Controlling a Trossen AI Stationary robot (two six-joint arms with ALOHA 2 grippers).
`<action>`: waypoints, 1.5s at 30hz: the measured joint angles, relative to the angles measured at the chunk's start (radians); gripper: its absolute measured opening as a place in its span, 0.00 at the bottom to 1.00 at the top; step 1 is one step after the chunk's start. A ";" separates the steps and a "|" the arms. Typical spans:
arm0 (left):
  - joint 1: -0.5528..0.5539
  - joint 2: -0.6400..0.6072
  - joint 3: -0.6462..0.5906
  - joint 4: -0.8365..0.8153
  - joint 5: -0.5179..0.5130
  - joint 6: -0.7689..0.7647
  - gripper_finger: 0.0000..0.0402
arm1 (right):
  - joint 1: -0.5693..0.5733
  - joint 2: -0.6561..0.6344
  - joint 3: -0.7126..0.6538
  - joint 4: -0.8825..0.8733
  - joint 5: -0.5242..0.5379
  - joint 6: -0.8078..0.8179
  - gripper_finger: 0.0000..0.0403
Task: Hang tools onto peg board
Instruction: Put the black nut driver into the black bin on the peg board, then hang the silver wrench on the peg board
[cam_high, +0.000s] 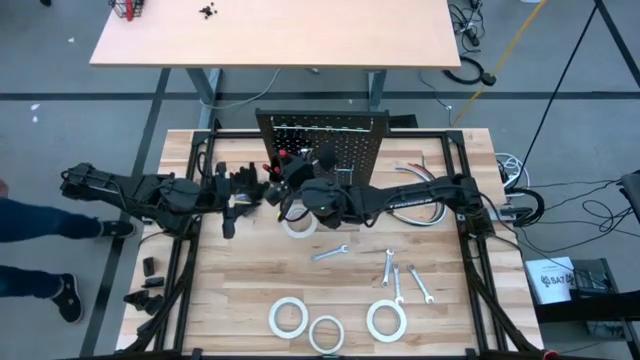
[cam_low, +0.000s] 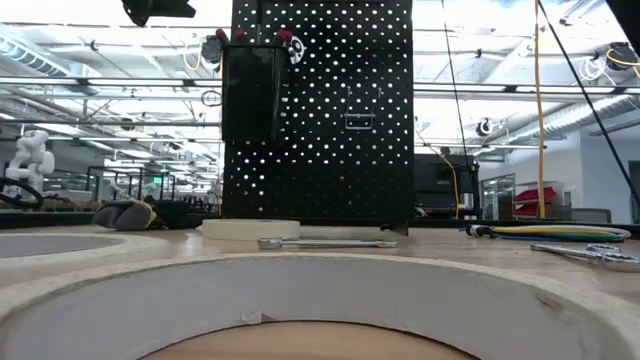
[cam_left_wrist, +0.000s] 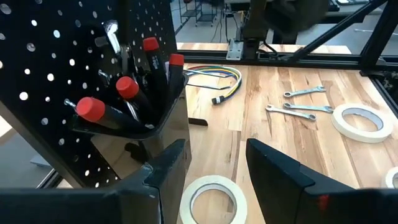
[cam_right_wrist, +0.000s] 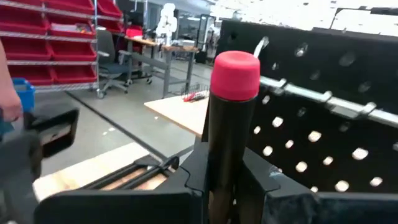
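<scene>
The peg board (cam_high: 322, 142) stands upright at the far middle of the bench (cam_high: 250, 280) and blocks any pass straight through. Just before its face both arms crowd together: the left end effector (cam_left_wrist: 214, 165), fingers apart, and the right end effector (cam_right_wrist: 227, 174), clamped on a screwdriver (cam_right_wrist: 233, 118). The bin (cam_left_wrist: 140, 118) on the peg board is already packed with red-capped screwdrivers (cam_left_wrist: 127, 90), leaving little room inside. One tape roll (cam_high: 298, 224) lies on the bench right before the peg board, under the arms. Nearer than the peg board, wrenches (cam_high: 400, 280) and three tape rolls (cam_high: 330, 322) scatter the boards, with bare wood between them wide enough to reach down.
</scene>
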 joint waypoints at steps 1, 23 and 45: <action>0.000 0.000 0.000 0.001 0.000 0.000 0.43 | 0.001 0.001 0.000 -0.008 0.000 0.006 0.09; 0.000 0.000 0.000 0.014 -0.002 -0.008 0.43 | 0.000 0.001 0.000 -0.082 -0.023 -0.024 0.63; 0.000 0.019 0.000 0.149 0.111 -0.036 0.43 | 0.144 -0.264 -0.013 -1.093 -0.587 0.480 0.62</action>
